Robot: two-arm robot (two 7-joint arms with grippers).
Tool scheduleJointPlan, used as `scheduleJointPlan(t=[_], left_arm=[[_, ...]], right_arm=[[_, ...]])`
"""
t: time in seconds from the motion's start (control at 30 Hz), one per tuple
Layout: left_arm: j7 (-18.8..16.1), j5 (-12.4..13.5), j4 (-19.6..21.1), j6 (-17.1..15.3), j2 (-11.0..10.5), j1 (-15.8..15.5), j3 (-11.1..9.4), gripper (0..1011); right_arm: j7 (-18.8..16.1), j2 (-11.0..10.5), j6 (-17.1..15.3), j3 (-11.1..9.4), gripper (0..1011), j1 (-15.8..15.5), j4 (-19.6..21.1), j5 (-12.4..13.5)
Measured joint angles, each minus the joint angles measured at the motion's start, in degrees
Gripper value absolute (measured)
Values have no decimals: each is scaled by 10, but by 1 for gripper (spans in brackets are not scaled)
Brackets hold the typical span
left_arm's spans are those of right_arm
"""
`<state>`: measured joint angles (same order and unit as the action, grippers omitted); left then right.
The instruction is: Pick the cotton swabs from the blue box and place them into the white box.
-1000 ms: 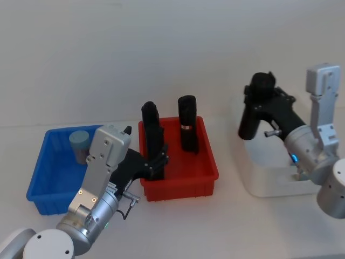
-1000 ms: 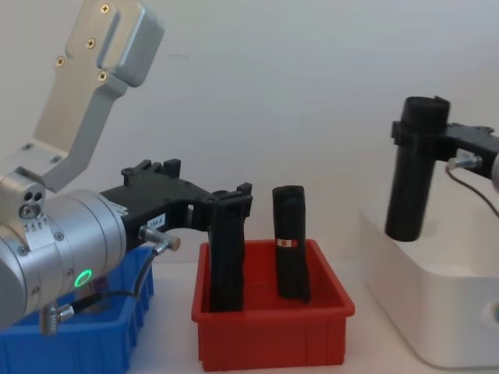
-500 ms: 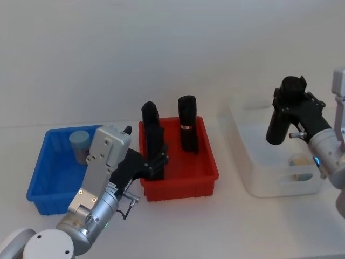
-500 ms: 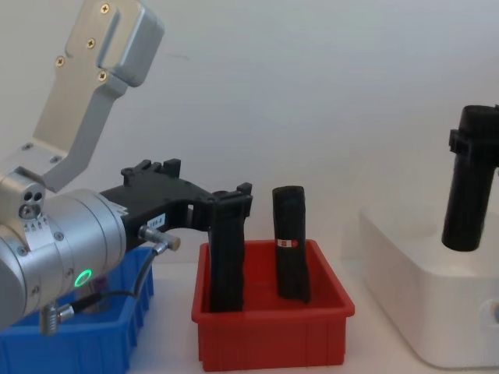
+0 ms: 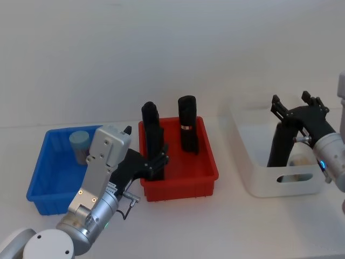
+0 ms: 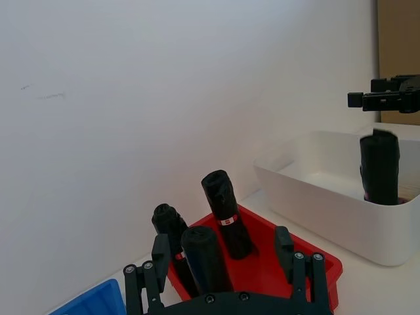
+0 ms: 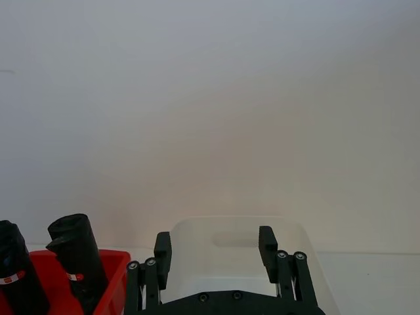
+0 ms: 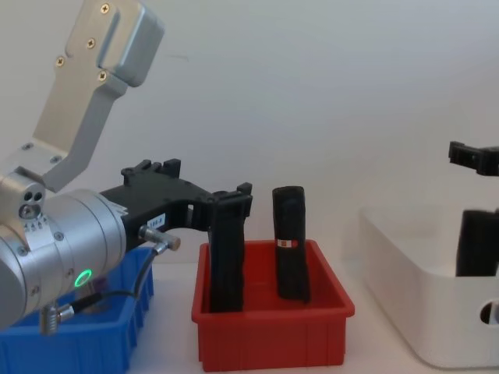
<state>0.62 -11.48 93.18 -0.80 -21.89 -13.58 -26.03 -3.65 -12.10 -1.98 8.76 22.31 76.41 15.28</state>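
Swabs sit in a small lidded jar at the far corner of the blue box, and we judge it light, rigid and smooth-walled, best taken across its round body just under the lid. Our left hand waits with fingers spread near the red bin. Our right hand, fingers released, hovers over a black roll standing in the white box.

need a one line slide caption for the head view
Right gripper open above a black cylinder standing in the white box; one cotton swab jar in the blue box.
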Motion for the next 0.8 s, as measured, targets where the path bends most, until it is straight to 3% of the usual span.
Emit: scheduleJointPlan(t=[0.13, 0.27, 0.8], left_arm=[[0, 0, 0, 0, 0, 0, 0, 1004], [0, 0, 0, 0, 0, 0, 0, 1004], [0, 0, 0, 0, 0, 0, 0, 1004]], right_arm=[[-6, -1, -1, -1, 927, -1, 0, 3], [-9, -2, -2, -2, 1002, -2, 1, 5], [-15, -3, -3, -4, 1002, -4, 1, 8]])
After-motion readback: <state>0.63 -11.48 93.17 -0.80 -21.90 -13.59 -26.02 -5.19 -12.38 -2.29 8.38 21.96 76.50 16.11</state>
